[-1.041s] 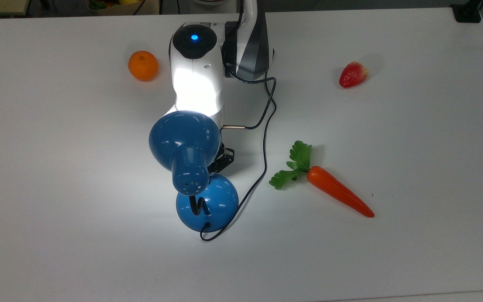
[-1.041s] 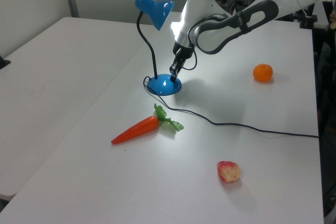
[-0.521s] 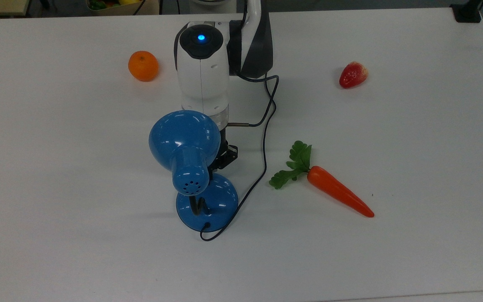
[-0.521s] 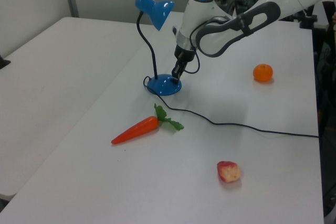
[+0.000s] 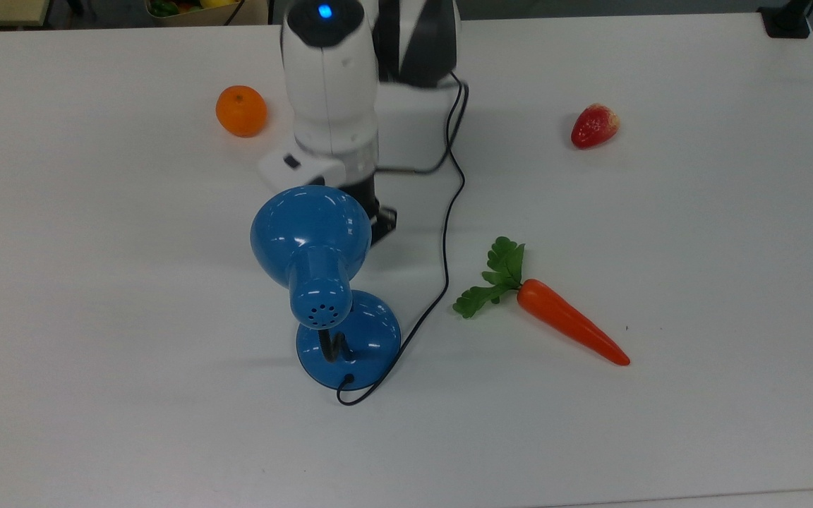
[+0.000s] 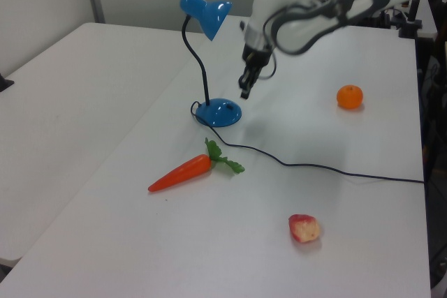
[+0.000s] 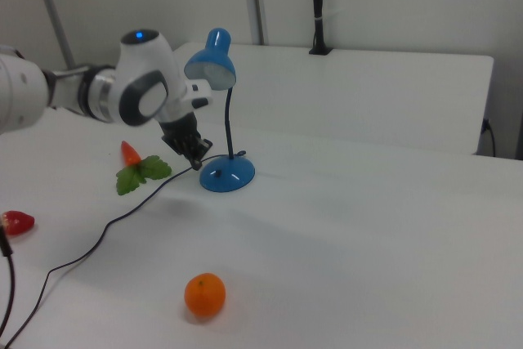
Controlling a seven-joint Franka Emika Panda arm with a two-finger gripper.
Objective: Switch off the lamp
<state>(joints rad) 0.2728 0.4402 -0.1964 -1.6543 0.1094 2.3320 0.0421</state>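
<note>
Blue lamp [image 5: 311,247]: glossy shade up on its black gooseneck, round base [image 6: 219,112] flat on the table, no glow under the shade, so it looks off to me
Lamp spot: roughly mid-table in the top view, shade leaning toward my arm, base nearer the top view's bottom edge
Cord [image 5: 449,233]: thin and black, leaves the base, loops round it, then snakes up past my arm on the top view's right
My gripper [image 6: 245,91]: hanging in the air above the table, just beside the base on the left view's right, not touching it
Fingers: they're shut, and I don't see anything in them
My arm [image 5: 329,85]: white, blue light on top, coming in from the top view's upper edge and pointing down behind the shade
Carrot [image 5: 555,314]: orange with green leaves, lying flat, on the top view's right of the lamp, well apart
Orange [image 5: 241,111]: near my arm, on the top view's left
Strawberry [image 5: 594,125]: far off on the top view's right
Table [image 5: 96,353]: plain white
</note>
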